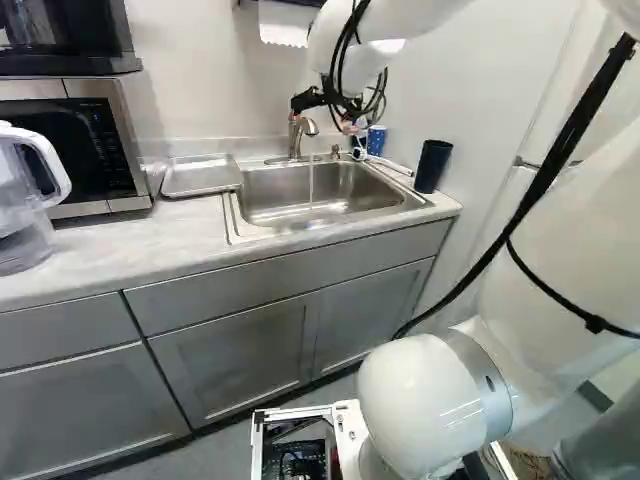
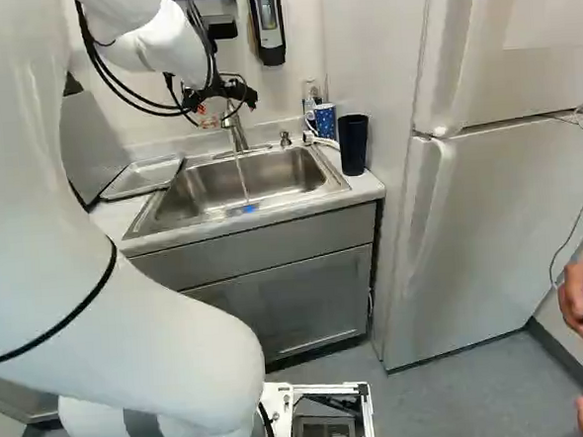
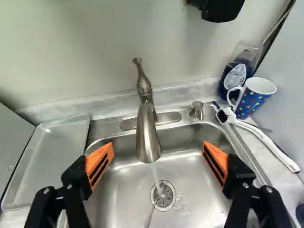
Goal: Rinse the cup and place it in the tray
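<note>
Right over the sink, the hand hangs near the faucet, with its fingers wide apart. Seen along the hand in the wrist view, the spout of the metal faucet shows between the two orange pads. A thin stream of water runs from the spout into the stainless-steel sink, landing at the round drain. The faucet's lever stands up at its top, and a small metal cap sits beside its base plate.

Two cups could be the one to rinse, and I cannot tell which is meant. One is a blue mug with coloured dots, upright on the counter by the sink's back corner, its handle towards the faucet. The other is a dark tumbler, upright beside the sink, near the refrigerator.

A white-handled dish brush lies along that side of the sink, its bristles just beside the mug, and a bottle of blue liquid stands behind. Across the sink, the shallow metal tray lies on the counter, between the sink and the microwave. Farther along stands a clear pitcher with a white handle.
</note>
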`<state>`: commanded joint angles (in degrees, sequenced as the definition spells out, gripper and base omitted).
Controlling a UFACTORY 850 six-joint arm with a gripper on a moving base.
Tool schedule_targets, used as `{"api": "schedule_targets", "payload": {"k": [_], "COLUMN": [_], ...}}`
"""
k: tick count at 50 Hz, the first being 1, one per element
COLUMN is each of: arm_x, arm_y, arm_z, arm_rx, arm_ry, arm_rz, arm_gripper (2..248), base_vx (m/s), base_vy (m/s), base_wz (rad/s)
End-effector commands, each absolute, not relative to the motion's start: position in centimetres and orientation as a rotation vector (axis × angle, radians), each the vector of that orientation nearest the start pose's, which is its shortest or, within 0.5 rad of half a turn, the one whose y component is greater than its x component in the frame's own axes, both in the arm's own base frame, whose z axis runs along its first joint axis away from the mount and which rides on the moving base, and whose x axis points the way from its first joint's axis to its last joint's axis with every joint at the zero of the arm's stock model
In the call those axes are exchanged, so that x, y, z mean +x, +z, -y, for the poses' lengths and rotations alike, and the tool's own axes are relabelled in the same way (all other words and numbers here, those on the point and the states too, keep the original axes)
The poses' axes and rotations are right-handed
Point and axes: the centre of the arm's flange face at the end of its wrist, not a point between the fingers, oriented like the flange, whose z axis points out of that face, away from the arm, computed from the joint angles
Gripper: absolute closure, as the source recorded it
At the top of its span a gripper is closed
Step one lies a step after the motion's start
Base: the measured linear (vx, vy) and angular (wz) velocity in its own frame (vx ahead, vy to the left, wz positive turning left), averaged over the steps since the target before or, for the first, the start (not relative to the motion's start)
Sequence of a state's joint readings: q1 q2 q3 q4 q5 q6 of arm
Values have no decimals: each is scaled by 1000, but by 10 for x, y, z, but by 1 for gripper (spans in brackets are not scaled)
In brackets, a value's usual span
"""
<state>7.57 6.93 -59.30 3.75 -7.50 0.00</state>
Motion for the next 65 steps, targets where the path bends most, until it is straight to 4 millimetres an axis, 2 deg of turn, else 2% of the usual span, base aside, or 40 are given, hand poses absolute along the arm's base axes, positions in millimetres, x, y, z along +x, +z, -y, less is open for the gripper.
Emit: {"api": "schedule_targets", "payload": {"k": [43, 65], "arm_x": [456, 449], "arm_y": [660, 659], "arm_z": [-57, -47], "arm_rx": [-2744, -2754], "arm_ry": [-1320, -1320], "arm_rz": [90, 64], "arm_gripper": [3, 3], "base_vx": [0, 0], "base_vy": [0, 0], "base_wz": [0, 0]}}
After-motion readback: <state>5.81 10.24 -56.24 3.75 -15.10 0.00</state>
